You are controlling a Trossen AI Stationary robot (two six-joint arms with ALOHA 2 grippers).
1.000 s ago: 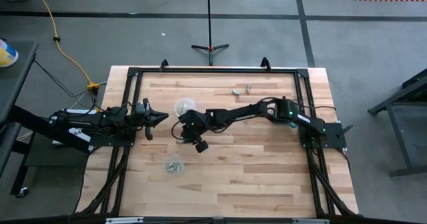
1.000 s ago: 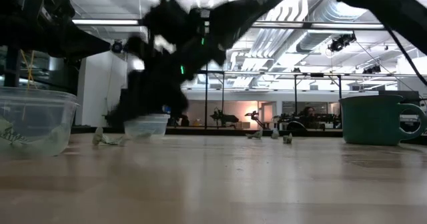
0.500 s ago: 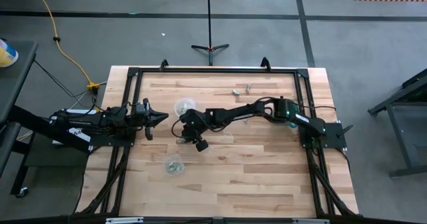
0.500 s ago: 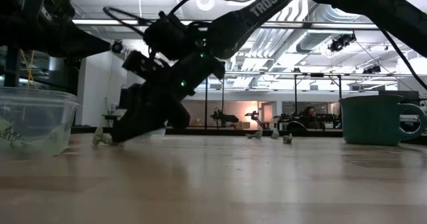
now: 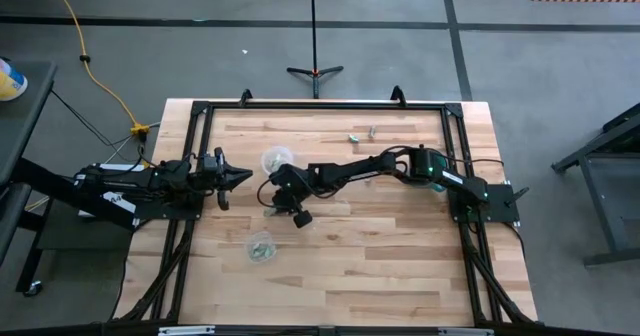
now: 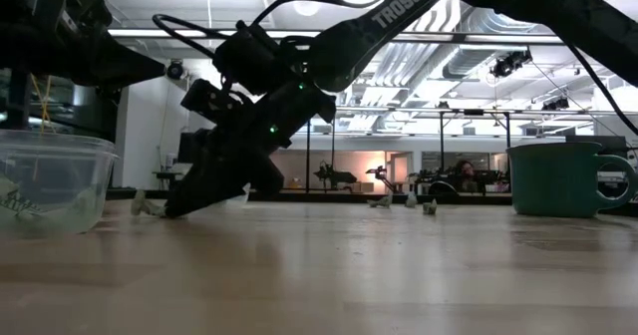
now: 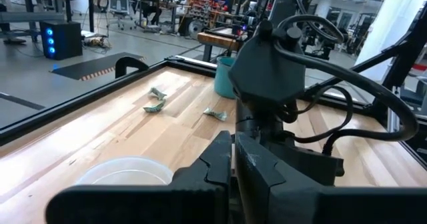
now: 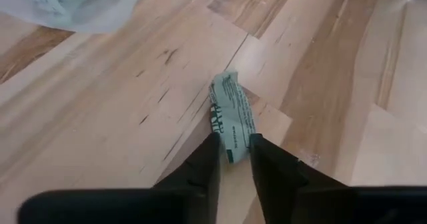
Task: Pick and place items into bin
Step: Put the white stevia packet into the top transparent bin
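I have the right tool (image 8: 233, 159) down at the table (image 5: 400, 266), near the middle-left of the board, and its two fingers (image 8: 200, 167) stand narrowly parted on either side of one pale green piece (image 8: 231, 117). In the right wrist view the near end of the piece sits between the fingertips; the pads look close to it, but I cannot tell whether they have pinched it yet. The piece lies flat on the wood, folded or crumpled, with printed marks on it.

I judge it very light and soft, like a scrap of paper or foil wrap: it will crush rather than resist, and it could slide on the smooth wood or flick away if I close off-centre. Taking it across its narrow width, at the end now between the fingers, seems best, with the tips pressed right to the table so they get under the edge.

A clear cup (image 5: 262, 248) holding similar pieces stands just nearer the front edge, a second clear cup (image 5: 276, 160) a little farther back, and a few more pieces (image 5: 355, 135) lie near the far edge. The left tool (image 5: 240, 175) waits at the table's left side, fingers together, holding nothing.
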